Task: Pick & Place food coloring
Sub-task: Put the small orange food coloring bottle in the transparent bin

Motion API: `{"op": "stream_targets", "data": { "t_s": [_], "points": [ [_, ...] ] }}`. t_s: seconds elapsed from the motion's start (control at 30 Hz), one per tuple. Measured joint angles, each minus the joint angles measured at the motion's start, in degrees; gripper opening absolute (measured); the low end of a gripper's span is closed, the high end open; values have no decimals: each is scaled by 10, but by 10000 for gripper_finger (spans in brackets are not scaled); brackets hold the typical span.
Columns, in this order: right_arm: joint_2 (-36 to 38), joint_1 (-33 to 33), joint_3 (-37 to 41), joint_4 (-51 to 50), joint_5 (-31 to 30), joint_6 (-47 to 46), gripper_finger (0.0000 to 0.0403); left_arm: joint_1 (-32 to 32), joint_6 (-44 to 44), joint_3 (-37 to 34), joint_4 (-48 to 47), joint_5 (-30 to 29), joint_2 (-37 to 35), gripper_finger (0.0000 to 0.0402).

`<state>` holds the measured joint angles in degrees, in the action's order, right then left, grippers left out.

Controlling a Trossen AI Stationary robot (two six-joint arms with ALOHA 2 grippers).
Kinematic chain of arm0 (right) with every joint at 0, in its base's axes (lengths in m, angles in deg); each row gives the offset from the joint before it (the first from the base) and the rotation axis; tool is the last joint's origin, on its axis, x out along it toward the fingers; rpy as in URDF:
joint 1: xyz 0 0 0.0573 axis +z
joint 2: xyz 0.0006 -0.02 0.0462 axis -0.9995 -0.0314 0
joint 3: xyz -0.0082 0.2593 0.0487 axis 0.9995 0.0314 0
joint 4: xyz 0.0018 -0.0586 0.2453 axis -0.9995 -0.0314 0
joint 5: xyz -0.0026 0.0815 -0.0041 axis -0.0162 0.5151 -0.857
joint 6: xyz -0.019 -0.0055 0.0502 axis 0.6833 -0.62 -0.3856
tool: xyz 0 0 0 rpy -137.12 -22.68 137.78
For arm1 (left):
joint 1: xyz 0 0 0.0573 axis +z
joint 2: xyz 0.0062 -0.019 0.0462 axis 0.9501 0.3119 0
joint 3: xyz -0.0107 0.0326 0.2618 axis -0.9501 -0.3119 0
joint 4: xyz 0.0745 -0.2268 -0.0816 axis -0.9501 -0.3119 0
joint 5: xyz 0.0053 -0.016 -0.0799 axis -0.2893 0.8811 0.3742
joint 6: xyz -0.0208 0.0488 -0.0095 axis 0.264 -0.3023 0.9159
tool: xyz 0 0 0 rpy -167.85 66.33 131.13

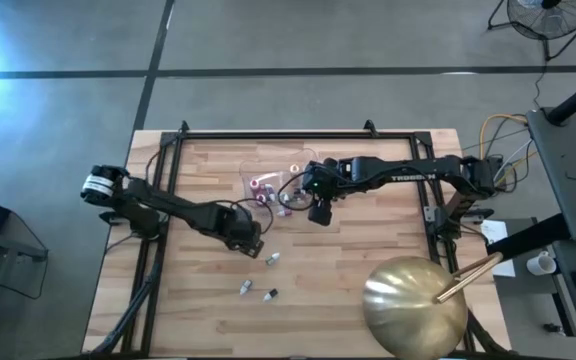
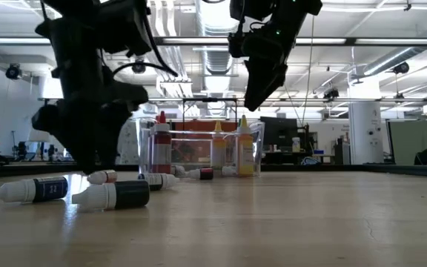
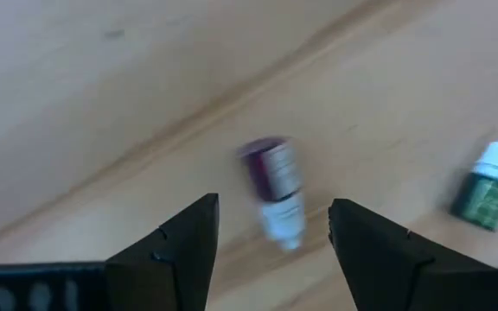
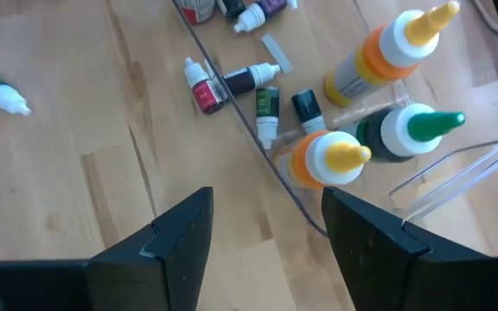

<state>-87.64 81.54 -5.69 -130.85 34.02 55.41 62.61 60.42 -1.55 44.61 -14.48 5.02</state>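
Presently, left tool (image 3: 271, 229): fingers apart, holding nothing, low over the desk (image 1: 368, 250) on the near side of the clear tub (image 1: 273, 175); a small purple-bodied, white-capped food coloring bottle (image 3: 275, 190) lies on its side on the wood just ahead of the gap between the fingertips, untouched. One green-labelled bottle (image 3: 488, 183) lies beside it, apart. Right tool (image 4: 266, 225): fingers apart, empty, raised above the desk just beside the tub, on the side toward the gold dome (image 1: 415, 303). Tub contents: two larger orange bottles with yellow tips (image 4: 393, 53), one dark bottle with a green tip (image 4: 405, 131), and several tiny bottles lying flat, among them a dark one with a white cap (image 4: 267, 112). Loose bottles on the desk: three (image 1: 258, 282) on the near side of the tub, between the left tool and the desk's front edge; the low view shows two dark-bodied ones (image 2: 113, 195) lying flat near the camera.
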Motion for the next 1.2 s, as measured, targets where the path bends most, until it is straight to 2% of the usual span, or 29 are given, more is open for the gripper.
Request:
{"op": "stream_targets", "data": {
  "t_s": [0.13, 0.27, 0.37, 0.57, 0.67, 0.77, 0.9, 0.97, 1.0, 1.07, 1.13, 1.2],
  "points": [
    [0, 0, 4, 0, 0, -4, 210, 2, -20, 0, 54, 0, 31, 194],
    [0, 0, 4, 0, 0, -15, 210, 3, -18, 2, 52, -3, 50, 174],
    [0, 0, 4, 0, 0, -15, 210, 3, -20, 3, 45, -6, 52, 133],
    [0, 0, 4, 0, 0, -16, 210, 9, -38, 9, 54, -29, 32, 25],
    [0, 0, 4, 0, 0, -16, 210, 16, -52, 28, 43, -32, 9, 25],
    [0, 0, 4, -1, -1, -25, 210, 22, -97, 87, 43, -53, -37, 32],
    [2, 0, 4, -2, -1, -35, 210, 35, -212, 174, 37, -186, -86, 40],
    [2, 0, 4, -2, -1, -39, 210, 52, -271, 206, 37, -267, -89, 43],
    [2, 0, 4, -2, -1, -39, 210, 67, -298, 218, 37, -285, -89, 47],
    [2, 0, 4, -2, -1, -39, 210, 103, -325, 236, 34, -290, -83, 64],
    [4, 0, 4, -4, -1, -39, 210, 134, -314, 248, 16, -287, -74, 87],
    [9, 1, 4, -8, -8, -40, 210, 154, -301, 259, -6, -254, -68, 110]
  ]
}}
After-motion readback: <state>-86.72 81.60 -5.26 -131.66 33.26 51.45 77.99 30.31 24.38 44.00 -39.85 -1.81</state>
